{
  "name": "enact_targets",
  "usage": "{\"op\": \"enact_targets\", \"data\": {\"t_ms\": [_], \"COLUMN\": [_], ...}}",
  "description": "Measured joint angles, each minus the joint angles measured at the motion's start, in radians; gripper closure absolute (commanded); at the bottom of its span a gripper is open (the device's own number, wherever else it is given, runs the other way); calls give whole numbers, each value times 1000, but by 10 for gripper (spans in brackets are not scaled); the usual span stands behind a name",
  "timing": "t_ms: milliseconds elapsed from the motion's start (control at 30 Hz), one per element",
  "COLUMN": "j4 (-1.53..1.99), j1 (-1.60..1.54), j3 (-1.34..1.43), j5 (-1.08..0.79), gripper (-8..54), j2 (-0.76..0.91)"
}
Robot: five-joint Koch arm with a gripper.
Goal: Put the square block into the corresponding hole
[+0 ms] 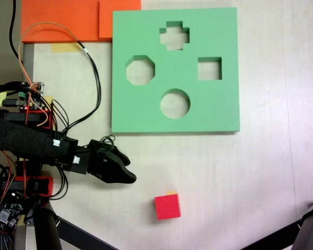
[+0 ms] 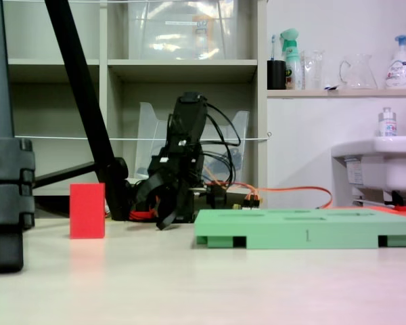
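In a fixed view the black arm (image 1: 31,140) reaches in from the left, its hand (image 1: 126,169) slightly parted, empty, angled down near the surface.

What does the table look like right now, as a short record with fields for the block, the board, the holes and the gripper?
block: red cube, on the bare table, apart from the board
board: green foam board, flat on the table, four cut-outs
square hole: on the board's right side in the top-down fixed view, empty
other holes: cross, octagon, round, all empty
gripper: to the left of the cube in the top-down fixed view, holding nothing, not touching the cube
extras: orange foam slabs beyond the board's top-left corner
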Motion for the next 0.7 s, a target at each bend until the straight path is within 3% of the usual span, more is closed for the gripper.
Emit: {"op": "enact_targets", "data": {"t_ms": [267,500,533,633,700], "j4": [661,844,851,1121,1362], "j1": [41,66,81,110,112], "j3": [-580,-844,-884,-1273,-1563], "j5": [379,486,485,482,472], "gripper": [177,214,205,68,58], "j2": [0,-11,-32,-256,-456]}}
